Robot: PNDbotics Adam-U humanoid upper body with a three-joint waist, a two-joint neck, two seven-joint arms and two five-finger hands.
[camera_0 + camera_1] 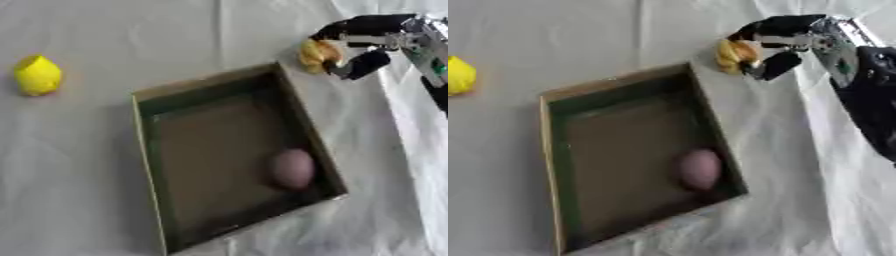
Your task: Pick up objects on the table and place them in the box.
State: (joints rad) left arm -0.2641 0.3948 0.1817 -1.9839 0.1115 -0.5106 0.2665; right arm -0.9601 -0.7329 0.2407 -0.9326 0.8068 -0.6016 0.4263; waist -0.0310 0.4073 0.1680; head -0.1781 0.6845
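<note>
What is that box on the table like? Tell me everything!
The box is a shallow, open rectangle with thin tan walls, like cardboard, and a dark brownish floor. It lies flat and askew on the white cloth. A pinkish oval thing rests inside by its right wall. Neither hand touches it; the right hand is beyond its far right corner.

A pale grey cloth (105, 150) covers the whole table (creased, with soft folds at right).

yellow object (457, 75): cut by left frame edge in right eye view | orange-yellow item (317, 54): partly hidden by right hand (363, 42) fingers (363, 64), identity unclear
</note>
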